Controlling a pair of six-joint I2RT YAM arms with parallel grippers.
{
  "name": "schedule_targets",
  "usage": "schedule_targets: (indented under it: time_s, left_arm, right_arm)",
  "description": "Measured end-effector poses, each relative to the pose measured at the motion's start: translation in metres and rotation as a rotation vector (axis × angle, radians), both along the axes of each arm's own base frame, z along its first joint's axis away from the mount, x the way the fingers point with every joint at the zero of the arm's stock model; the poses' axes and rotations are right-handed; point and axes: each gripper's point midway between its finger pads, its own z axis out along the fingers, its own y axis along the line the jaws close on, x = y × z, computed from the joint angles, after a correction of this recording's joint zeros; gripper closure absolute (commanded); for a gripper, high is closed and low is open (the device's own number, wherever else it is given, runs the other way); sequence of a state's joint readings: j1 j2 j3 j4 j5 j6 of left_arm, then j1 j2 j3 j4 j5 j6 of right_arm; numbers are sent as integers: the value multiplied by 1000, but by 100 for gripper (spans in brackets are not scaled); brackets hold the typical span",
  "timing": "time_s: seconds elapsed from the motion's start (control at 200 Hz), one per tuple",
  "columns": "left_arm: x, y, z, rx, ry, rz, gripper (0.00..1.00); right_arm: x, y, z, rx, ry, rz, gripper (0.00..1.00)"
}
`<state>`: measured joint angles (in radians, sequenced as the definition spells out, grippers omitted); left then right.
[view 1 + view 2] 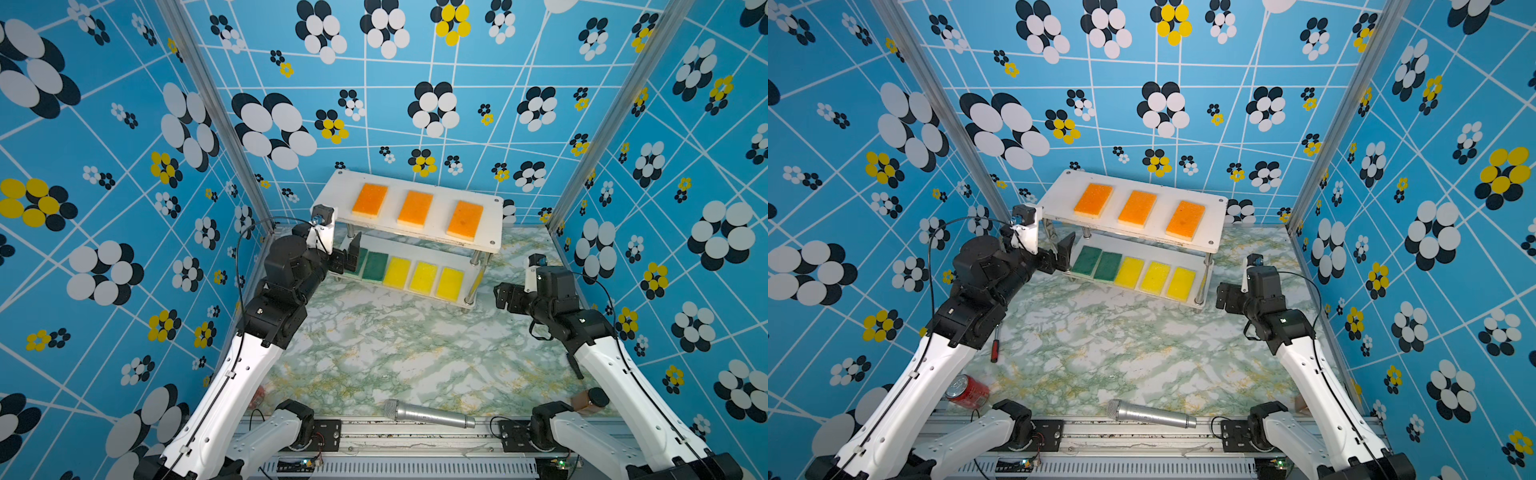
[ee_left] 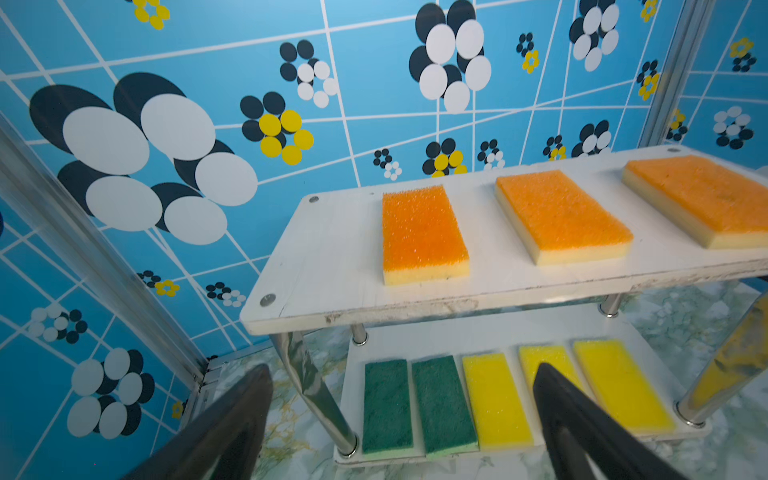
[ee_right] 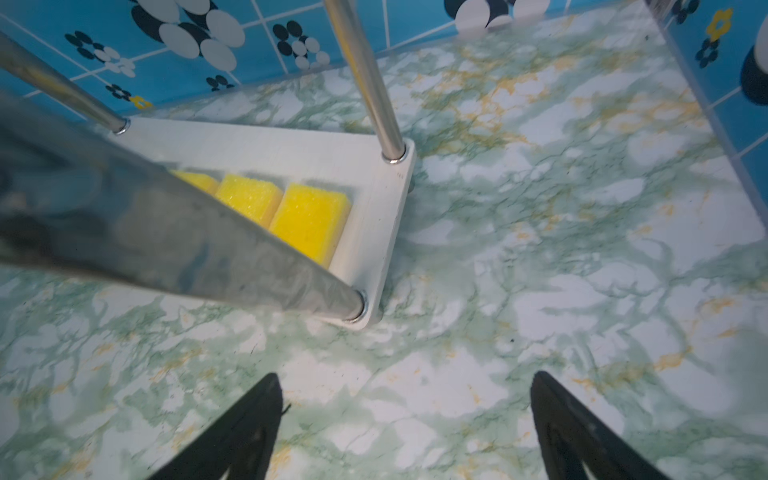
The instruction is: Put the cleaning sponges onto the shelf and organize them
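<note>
Bright even light; soft shadows; wide-angle edge distortion; right wrist view blurred.

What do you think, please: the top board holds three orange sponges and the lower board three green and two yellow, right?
No: the left wrist view shows two green sponges and three yellow sponges on the lower board; three orange sponges on the top board is right.

You'll find the shelf at the back of the green-marbled counter, centre of both top views. Three orange sponges lie apart on its upper board. Two green sponges and three yellow sponges line its lower board. A microphone lies along the counter's bottom edge, and a red can lies lower left.
</note>
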<state>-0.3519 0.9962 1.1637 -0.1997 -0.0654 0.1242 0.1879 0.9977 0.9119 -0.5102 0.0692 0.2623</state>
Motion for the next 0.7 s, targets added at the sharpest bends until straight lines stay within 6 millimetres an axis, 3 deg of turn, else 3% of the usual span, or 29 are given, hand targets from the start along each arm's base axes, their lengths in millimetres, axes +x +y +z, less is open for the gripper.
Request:
schedule_targets:
  time_s: [0.195,0.365,0.5,0.7]
  left_arm:
    - [1,27,-84,31,47,69,1]
    - [7,63,-171,13,163,156,1]
    - [14,79,-197,-33,180,191,1]
    - [23,84,-239,-61,218,191,1]
  right_arm:
    - [26,-24,7,-65,-108,-46,3]
    - [33,-47,-11,-132,-147,-104,3]
    - [37,-57,-24,-153,-162,-134,3]
    - [37,-81,-54,-165,-172,-202,3]
